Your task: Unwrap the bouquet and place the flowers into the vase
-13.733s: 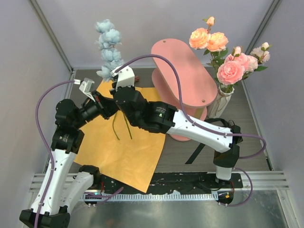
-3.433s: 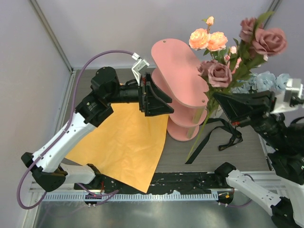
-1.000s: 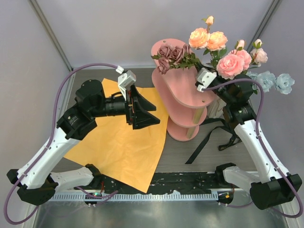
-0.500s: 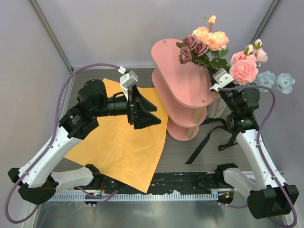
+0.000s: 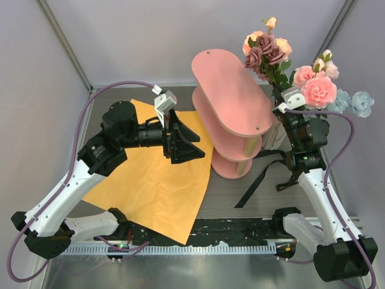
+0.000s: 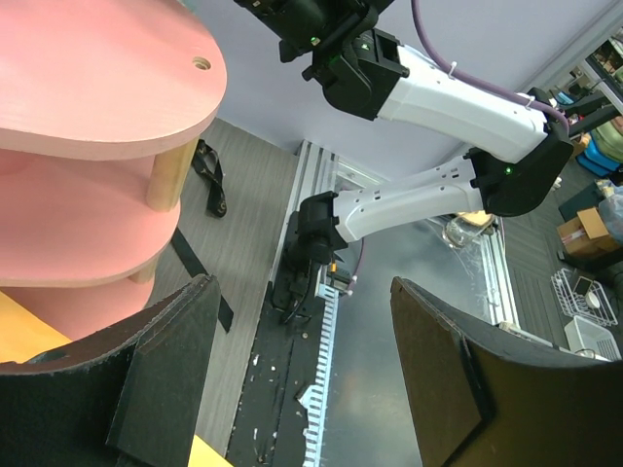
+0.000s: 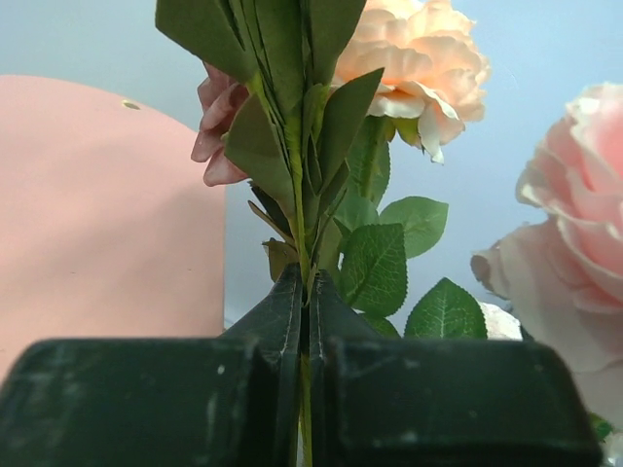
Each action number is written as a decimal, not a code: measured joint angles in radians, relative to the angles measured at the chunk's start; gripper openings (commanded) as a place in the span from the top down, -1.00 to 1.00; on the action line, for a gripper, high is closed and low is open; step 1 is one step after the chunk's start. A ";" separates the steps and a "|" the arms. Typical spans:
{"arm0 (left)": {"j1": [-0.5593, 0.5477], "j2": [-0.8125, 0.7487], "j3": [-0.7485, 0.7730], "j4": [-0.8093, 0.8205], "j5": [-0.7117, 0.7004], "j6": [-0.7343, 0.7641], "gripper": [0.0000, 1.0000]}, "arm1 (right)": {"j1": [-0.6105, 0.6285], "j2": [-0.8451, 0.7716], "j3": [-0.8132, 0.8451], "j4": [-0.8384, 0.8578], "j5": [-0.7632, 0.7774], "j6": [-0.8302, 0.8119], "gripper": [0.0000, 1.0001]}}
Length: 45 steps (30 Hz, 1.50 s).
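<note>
My right gripper (image 5: 281, 98) is shut on the green stem (image 7: 304, 255) of the mauve-red flowers (image 5: 264, 50), holding them upright just above the cream vase (image 5: 275, 133), which my arm mostly hides. Peach roses (image 5: 272, 37), pink roses (image 5: 319, 88) and pale blue blooms (image 5: 352, 102) stand together at the vase. The orange paper (image 5: 150, 180) lies flat and unwrapped on the table. Over its far corner my left gripper (image 5: 185, 144) hovers open with nothing in it, its fingers (image 6: 165, 370) wide apart and pointing at the shelf.
A pink three-tier oval shelf (image 5: 231, 99) stands between the arms, right beside the vase. The black ribbon (image 5: 264, 174) lies loose on the table in front of the shelf. Grey walls close in at the back and both sides.
My right gripper has carried the mauve-red flowers from above the shelf's far end rightward to the other blooms over the vase. The left arm has moved sideways, risen a little and opened its gripper.
</note>
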 measured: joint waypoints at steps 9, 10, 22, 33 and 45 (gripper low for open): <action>0.000 0.000 -0.007 0.008 0.000 -0.009 -0.50 | -0.002 0.002 -0.047 0.020 0.128 0.028 0.98; 0.000 0.000 -0.010 0.012 0.001 -0.014 -0.50 | -0.002 0.002 -0.058 0.021 0.136 0.029 0.98; 0.000 -0.004 -0.023 0.025 0.003 -0.028 -0.50 | -0.006 -0.003 -0.156 0.095 0.205 0.092 0.98; 0.000 -0.014 -0.034 0.039 0.011 -0.029 -0.50 | -0.006 -0.050 -0.209 0.093 0.279 0.140 0.94; 0.000 -0.014 -0.041 0.046 0.017 -0.031 -0.50 | -0.006 -0.081 -0.232 -0.029 0.286 0.180 0.26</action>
